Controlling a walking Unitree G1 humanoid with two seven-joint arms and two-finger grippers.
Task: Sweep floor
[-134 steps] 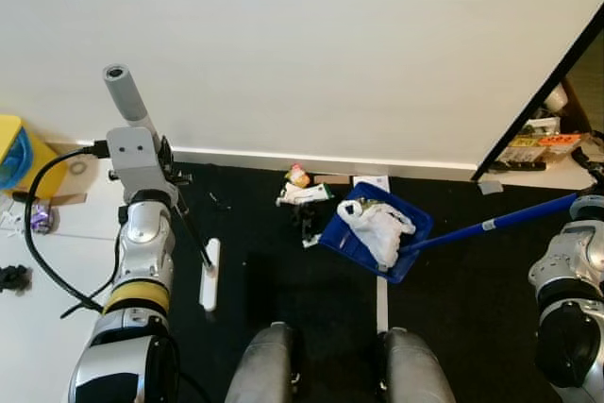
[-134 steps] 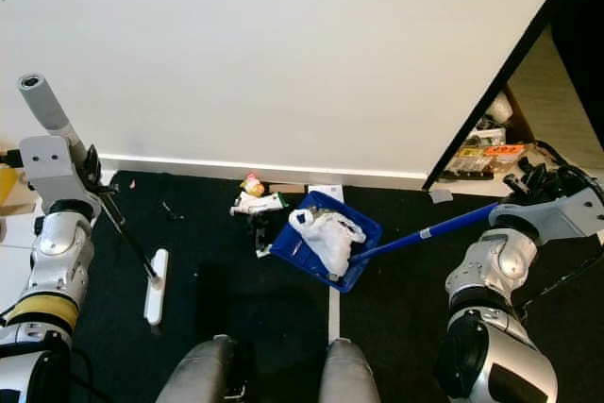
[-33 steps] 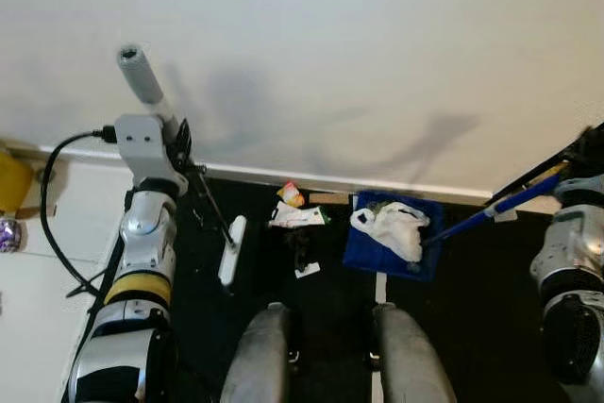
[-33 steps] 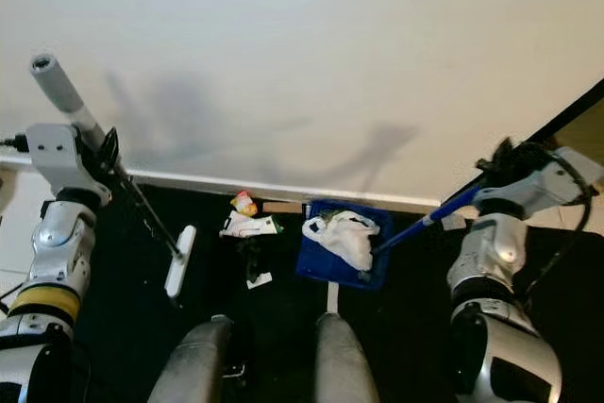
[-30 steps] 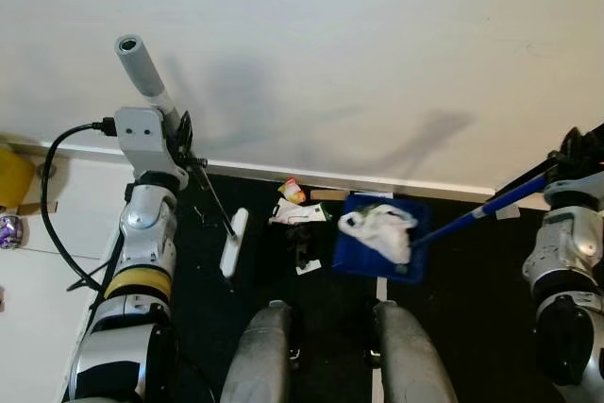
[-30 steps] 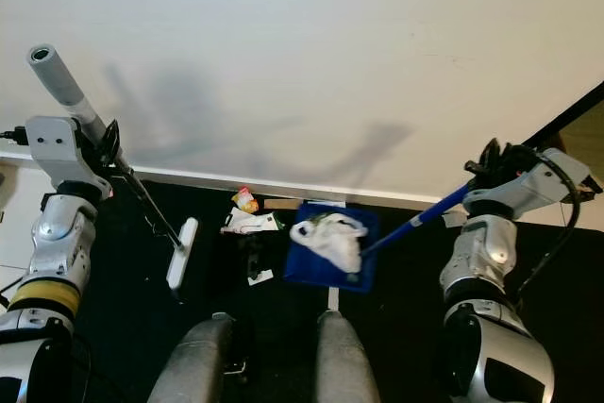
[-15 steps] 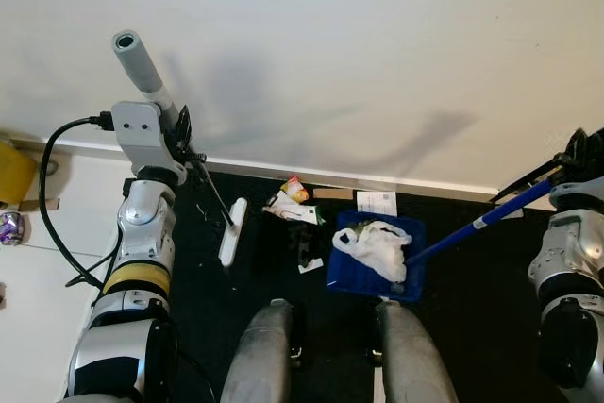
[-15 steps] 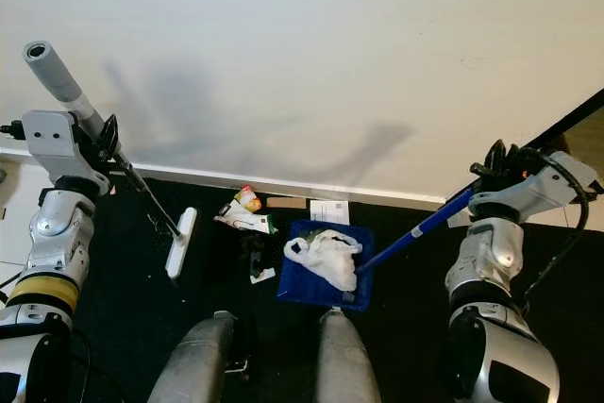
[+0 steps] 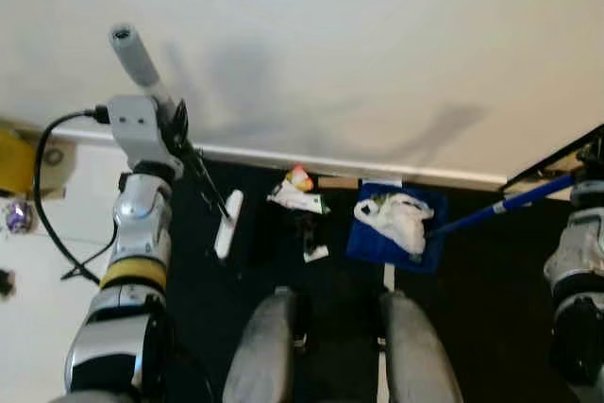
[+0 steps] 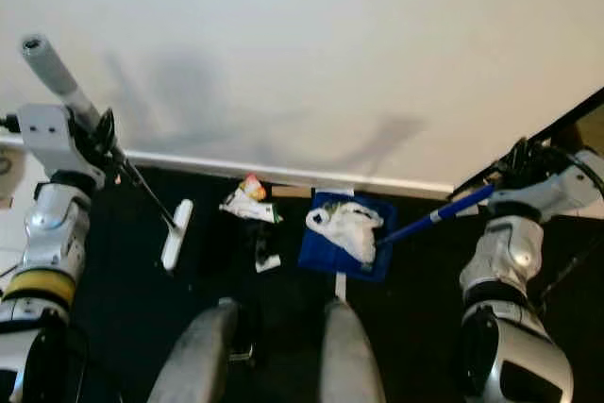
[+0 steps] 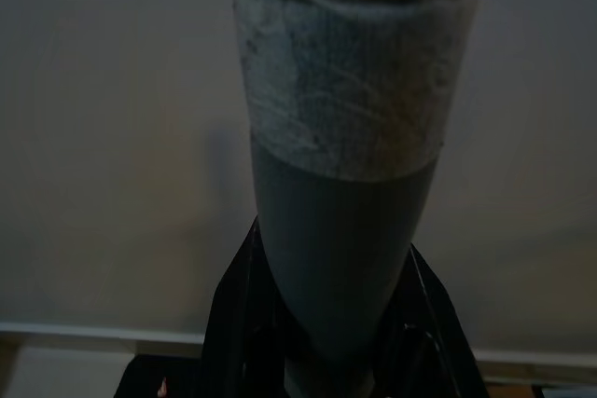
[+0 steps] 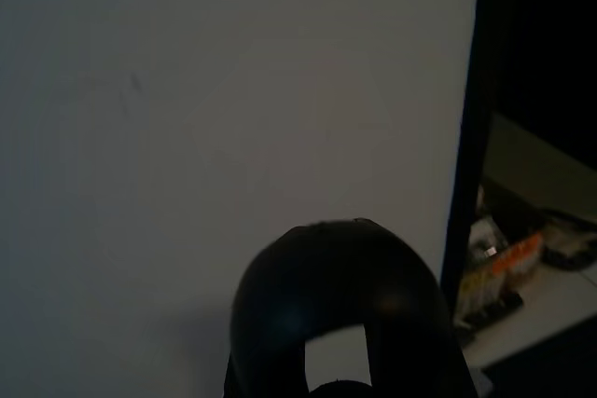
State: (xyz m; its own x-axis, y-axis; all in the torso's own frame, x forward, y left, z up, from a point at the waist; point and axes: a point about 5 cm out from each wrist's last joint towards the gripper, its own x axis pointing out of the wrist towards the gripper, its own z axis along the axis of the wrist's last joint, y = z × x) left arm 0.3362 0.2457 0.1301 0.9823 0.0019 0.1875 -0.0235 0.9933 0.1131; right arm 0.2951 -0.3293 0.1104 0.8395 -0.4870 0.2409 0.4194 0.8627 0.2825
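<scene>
My left gripper (image 9: 176,135) is shut on the grey broom handle (image 11: 340,137), held upright-slanted at the left. The white broom head (image 9: 227,225) rests on the black floor below it. My right gripper (image 10: 525,165) is shut on the blue dustpan handle (image 10: 436,215) at the far right. The blue dustpan (image 9: 427,255) lies near the baseboard and carries a crumpled white plastic bag (image 9: 392,217). Between broom head and dustpan lie loose litter: a white wrapper with an orange-red bit (image 9: 296,192) and small dark scraps (image 9: 310,236). The picture is slightly blurred.
A white wall with a pale baseboard (image 9: 283,159) runs across the far side. A yellow object (image 9: 13,163) and pale flooring lie at the left. A dark opening (image 9: 576,153) borders the right. My two grey legs (image 9: 274,346) stand on the black floor near the litter.
The dustpan with the bag has slid away from my legs toward the baseboard. The view has shifted a little. The broom head stays beside the litter.
</scene>
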